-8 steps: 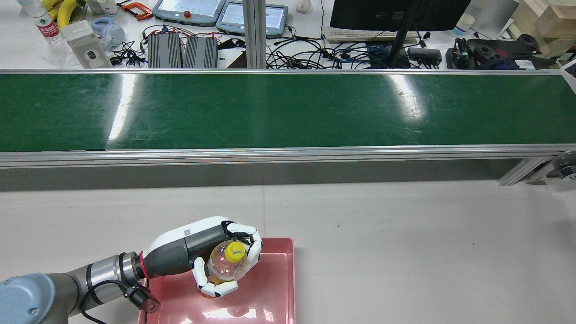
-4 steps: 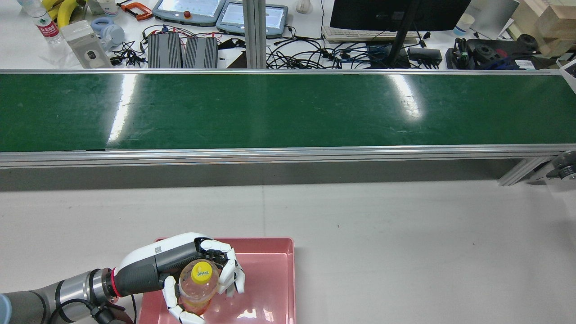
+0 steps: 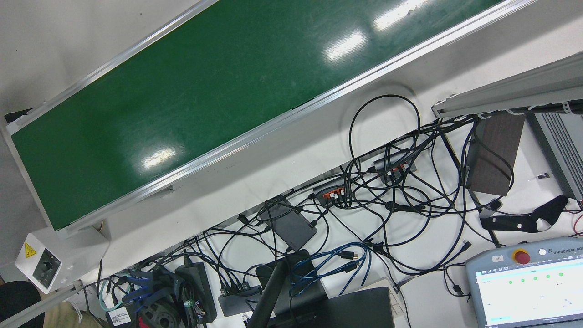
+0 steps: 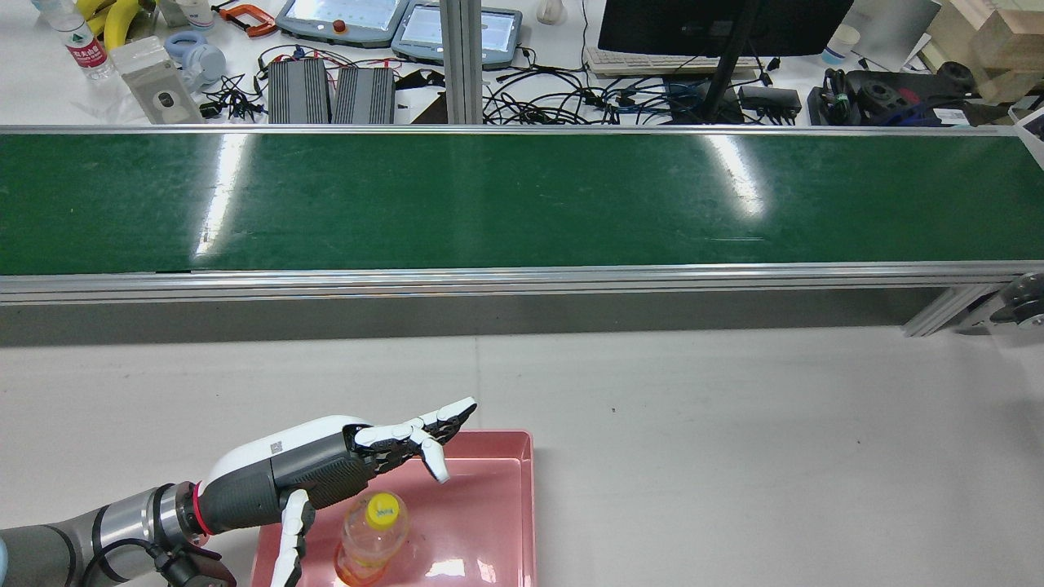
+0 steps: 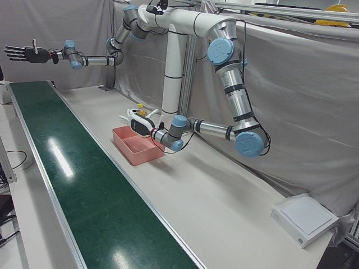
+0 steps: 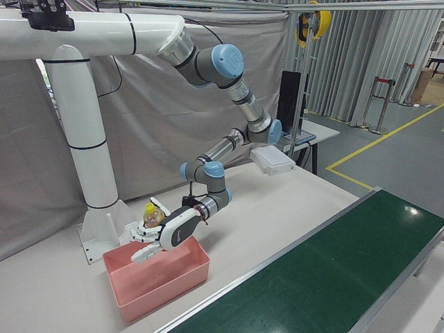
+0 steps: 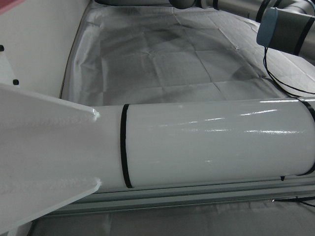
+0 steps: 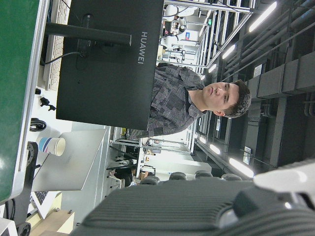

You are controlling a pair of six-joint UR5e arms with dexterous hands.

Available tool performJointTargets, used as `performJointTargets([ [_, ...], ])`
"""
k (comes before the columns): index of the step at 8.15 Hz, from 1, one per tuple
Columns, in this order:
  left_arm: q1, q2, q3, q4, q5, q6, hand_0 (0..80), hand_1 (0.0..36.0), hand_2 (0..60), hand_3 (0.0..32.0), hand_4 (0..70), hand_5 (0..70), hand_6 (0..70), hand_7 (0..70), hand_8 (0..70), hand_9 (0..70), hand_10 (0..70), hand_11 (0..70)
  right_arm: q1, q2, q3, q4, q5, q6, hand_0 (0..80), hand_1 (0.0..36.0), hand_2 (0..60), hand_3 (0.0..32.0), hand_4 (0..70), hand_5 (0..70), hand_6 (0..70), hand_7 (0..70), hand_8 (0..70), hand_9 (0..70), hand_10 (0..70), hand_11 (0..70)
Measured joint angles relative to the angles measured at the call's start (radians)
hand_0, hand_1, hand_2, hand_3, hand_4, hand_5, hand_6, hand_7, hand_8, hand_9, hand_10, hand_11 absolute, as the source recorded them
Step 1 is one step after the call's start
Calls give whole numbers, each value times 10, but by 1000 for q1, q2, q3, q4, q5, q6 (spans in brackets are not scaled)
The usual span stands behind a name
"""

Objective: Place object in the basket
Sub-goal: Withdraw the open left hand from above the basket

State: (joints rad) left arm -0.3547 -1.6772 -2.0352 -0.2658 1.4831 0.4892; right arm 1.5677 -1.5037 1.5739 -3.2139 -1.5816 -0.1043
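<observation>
The green conveyor belt [image 4: 522,200] is being shown bare along the far side of the white table [image 4: 734,456]. Near the table's close edge, the pink basket [image 4: 506,489] is being occupied by the bottle [image 4: 373,542], which is standing upright inside it on its base, yellow cap up. The left hand [image 4: 326,473] is being held just above and beside the bottle with its fingers [image 4: 440,417] spread and straightened, nothing being gripped. The right hand [image 5: 22,53] is being held high over the belt's far end, well apart, its fingers likewise being splayed and empty.
</observation>
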Motion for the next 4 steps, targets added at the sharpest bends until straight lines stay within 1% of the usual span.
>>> performJointTargets([
  [4, -12, -2, 0, 8, -1, -19, 461, 0, 0, 0, 104, 5, 0, 47, 7, 0, 0, 0, 0, 0, 0, 0, 0, 0, 0, 0, 0, 0, 0, 0, 0, 0, 0, 0, 0, 0],
])
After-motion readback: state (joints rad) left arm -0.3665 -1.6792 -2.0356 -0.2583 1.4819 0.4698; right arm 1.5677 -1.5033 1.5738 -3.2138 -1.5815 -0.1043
